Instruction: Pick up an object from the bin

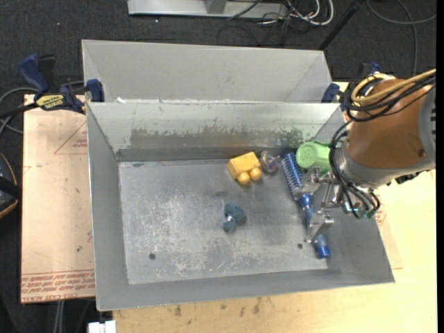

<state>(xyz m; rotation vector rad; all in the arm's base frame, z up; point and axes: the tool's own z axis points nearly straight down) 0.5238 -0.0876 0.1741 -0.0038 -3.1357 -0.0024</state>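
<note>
My gripper (pixel 319 210) hangs low over the right side of the bin, below the arm's orange cover. Directly under it lies a long blue thing (pixel 293 177) with a ribbed, coil-like upper part. It runs down the bin floor from near the back wall to a blue end piece (pixel 321 249) near the front right. A green rounded thing (pixel 312 155) sits at the blue thing's top end, against the back wall, partly hidden by the arm. A small silvery-purple piece (pixel 269 162) lies just left of it.
A yellow blocky toy (pixel 244 167) rests near the back wall at mid-bin. A small blue-grey lump (pixel 232 218) lies alone at the centre of the floor. The bin's sloped right wall stands close beside the gripper.
</note>
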